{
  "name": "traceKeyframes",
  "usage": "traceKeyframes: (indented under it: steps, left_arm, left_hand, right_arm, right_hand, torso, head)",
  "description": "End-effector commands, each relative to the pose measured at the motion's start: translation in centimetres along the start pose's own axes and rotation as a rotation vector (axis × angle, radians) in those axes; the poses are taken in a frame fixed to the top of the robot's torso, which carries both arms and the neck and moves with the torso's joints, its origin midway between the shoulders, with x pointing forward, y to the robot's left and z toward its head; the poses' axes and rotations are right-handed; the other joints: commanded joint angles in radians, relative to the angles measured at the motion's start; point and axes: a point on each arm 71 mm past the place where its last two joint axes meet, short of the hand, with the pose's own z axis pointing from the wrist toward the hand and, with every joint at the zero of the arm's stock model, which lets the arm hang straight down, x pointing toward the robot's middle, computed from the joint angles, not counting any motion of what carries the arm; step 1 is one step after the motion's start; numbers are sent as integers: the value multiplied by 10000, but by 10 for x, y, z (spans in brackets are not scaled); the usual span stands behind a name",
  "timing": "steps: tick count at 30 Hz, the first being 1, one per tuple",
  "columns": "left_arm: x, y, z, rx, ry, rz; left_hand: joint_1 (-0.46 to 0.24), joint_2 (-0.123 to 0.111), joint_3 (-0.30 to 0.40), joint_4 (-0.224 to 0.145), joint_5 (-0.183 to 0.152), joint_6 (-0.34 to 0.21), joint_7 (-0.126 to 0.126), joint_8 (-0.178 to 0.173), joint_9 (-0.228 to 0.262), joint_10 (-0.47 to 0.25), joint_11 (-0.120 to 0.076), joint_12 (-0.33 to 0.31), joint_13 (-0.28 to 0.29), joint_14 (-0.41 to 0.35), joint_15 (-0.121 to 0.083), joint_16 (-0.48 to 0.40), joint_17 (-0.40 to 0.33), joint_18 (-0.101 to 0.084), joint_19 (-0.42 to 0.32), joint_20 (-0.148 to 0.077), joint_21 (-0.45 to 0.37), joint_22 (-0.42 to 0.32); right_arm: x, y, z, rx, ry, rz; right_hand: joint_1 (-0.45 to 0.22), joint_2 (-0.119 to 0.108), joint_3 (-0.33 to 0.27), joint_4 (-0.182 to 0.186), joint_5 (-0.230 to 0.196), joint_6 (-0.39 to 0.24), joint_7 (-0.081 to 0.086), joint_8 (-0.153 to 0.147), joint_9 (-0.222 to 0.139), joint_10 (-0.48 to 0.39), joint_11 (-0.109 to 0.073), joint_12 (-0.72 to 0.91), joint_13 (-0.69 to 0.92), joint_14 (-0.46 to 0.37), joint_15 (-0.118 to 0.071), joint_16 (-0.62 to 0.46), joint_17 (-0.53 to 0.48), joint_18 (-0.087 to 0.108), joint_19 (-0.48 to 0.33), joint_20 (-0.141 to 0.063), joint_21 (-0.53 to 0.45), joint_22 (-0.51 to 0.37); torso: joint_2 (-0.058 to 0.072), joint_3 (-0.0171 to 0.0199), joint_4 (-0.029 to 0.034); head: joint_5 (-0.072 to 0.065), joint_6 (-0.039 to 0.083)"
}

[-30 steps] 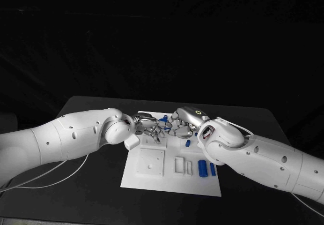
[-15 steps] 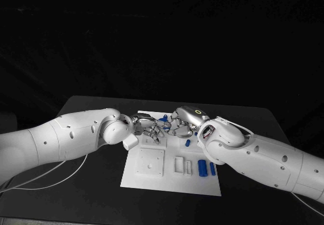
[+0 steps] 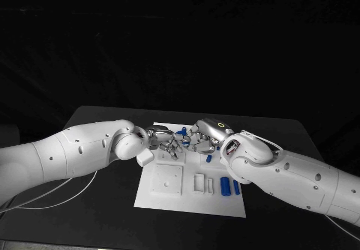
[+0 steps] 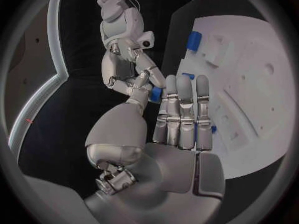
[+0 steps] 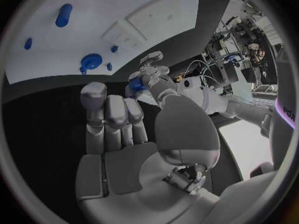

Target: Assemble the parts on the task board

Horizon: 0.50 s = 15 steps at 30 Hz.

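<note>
Nearest you on the black table (image 3: 98, 203) lies the white rectangular task board (image 3: 191, 203). Its near half carries a raised white square block (image 3: 168, 180), and to the right of that two open white rectangular frames and two blue cylindrical parts (image 3: 225, 186) lying side by side.

Farther back, over the board's far half, your two silver hands meet. The left hand (image 3: 166, 143), reaching in on its white left arm (image 3: 75, 153), and the right hand (image 3: 201, 139), on its white right arm (image 3: 292, 174), come together fingertip to fingertip. In the left wrist view you see a small blue part (image 4: 156, 94) between the tips of both hands: the left hand's fingers are straight and close together, its thumb brought up to the piece, while the right hand pinches it with curled fingers. The right wrist view shows the same blue piece at the meeting fingertips.

Beyond the hands, at the board's far edge, another small blue part (image 3: 183, 128) stands on the board.
</note>
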Motion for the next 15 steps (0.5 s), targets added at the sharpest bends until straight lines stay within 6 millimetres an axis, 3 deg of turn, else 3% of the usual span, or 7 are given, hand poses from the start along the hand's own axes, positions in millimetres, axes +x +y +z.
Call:
traceKeyframes:
  steps: [1,15]
  left_arm:
    - [-1,-5,-1,289,-32,234]
    - [-2,-2,-1,137,-92,334]
  left_hand:
    - [22,-118,-78,33,-67,-82,32,3,1563,-87,-2,33,-4,-88,14,-36,-19,-150,-37,55,-43,-16]
    - [85,-466,-228,601,-223,-135,76,24,1633,-253,35,192,44,-164,42,74,-66,-150,-49,80,-79,-31]
  right_arm:
    - [6,-7,-3,300,428,-95]
    - [7,-10,-4,386,508,-123]
  right_hand:
    - [16,38,-36,-24,57,74,1,35,14,-2,-32,-13,1,22,-72,-28,20,-11,521,-73,-19,766]
    - [16,46,-57,-32,79,78,0,36,14,7,-32,0,15,23,-73,-27,24,-9,521,-74,-28,763]
  torso:
    - [-5,-8,-5]
    - [-4,-5,5]
  head:
    - [6,-14]
    - [8,-45]
